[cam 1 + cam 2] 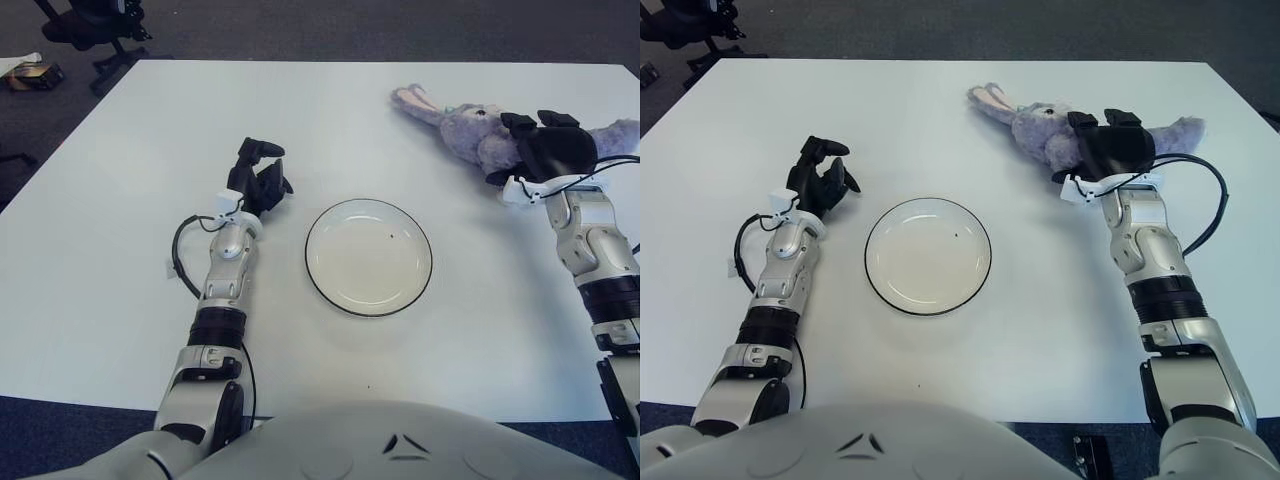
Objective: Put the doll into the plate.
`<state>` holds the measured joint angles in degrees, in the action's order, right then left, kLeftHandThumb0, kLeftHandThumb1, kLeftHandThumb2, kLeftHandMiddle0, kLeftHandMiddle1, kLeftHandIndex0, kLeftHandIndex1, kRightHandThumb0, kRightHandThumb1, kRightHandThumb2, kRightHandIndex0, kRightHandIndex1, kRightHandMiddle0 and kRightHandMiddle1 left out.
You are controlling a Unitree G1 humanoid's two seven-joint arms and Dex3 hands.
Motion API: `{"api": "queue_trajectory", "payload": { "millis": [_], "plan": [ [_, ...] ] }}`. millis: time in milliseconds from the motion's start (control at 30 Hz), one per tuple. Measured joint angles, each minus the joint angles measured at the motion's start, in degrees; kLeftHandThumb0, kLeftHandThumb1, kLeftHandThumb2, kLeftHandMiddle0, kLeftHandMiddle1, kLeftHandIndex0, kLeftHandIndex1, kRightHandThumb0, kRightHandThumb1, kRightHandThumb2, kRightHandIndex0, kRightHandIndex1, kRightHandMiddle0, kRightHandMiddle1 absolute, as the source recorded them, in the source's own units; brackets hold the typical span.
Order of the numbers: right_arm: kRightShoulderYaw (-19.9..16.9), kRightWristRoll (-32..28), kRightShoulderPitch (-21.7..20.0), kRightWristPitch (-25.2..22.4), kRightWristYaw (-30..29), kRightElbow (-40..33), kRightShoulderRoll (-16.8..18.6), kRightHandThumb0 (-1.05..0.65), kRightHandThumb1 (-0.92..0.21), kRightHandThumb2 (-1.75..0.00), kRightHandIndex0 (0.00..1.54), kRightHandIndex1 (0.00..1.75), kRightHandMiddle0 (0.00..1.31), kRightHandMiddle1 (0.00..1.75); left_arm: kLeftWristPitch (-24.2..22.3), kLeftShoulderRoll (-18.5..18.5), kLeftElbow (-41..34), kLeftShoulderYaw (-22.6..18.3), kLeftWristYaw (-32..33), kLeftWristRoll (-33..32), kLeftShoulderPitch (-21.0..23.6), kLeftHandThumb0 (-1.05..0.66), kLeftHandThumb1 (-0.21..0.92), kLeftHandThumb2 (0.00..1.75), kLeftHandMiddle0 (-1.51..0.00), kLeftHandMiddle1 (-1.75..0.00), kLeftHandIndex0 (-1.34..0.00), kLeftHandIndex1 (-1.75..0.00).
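Note:
A purple bunny doll [468, 130] lies at the table's far right, ears pointing left. My right hand [543, 148] is down on the doll's body: two black fingers reach over its top and the thumb is at its near side, still spread. The hand hides the doll's middle. The white plate [330, 262] with a dark rim sits empty at the table's centre, well left of and nearer than the doll. My left hand [262, 176] shows left of the plate, fingers loosely bent, holding nothing.
The white table [120, 200] fills the view. A black cable loop [180, 256] hangs beside my left forearm. Beyond the far left corner stand an office chair [90, 25] and a small box [35, 75] on the dark floor.

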<state>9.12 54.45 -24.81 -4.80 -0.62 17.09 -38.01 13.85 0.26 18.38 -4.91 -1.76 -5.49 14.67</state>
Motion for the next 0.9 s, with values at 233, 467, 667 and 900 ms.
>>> {"api": "queue_trajectory", "payload": {
  "millis": [233,467,667,900],
  "plan": [
    [1.31,-0.53,-1.74,0.07,-1.07,3.57,-0.01,-0.87,-0.92,-0.16,0.3,0.0,0.26,0.0,0.02,-0.01,0.25,-0.11,-0.4,-0.03,0.13,-0.36,0.8,0.67,-0.83,-1.75,-0.28,-1.75],
    [3.31,-1.03,-5.28,0.04,-2.38,10.28,0.0,-0.88,-0.92,-0.17,0.3,0.0,0.26,0.0,0.02,-0.02,0.3,-0.23,-0.5,-0.09,0.27,-0.36,0.8,0.67,-0.83,-1.75,-0.28,-1.75],
    [4.52,-1.61,-7.03,-0.78,-3.14,13.31,0.04,-0.88,-0.92,-0.18,0.3,0.0,0.26,0.0,0.02,-0.06,0.21,-0.32,-0.52,-0.13,0.3,-0.36,0.8,0.67,-0.83,-1.75,-0.28,-1.75],
    [6.19,-1.75,-9.22,-2.41,-3.94,17.13,0.35,-0.88,-0.92,-0.19,0.29,0.0,0.26,0.0,0.02,-0.2,0.12,-0.42,-0.52,-0.13,0.3,-0.36,0.8,0.67,-0.83,-1.75,-0.28,-1.75]
  ]
}}
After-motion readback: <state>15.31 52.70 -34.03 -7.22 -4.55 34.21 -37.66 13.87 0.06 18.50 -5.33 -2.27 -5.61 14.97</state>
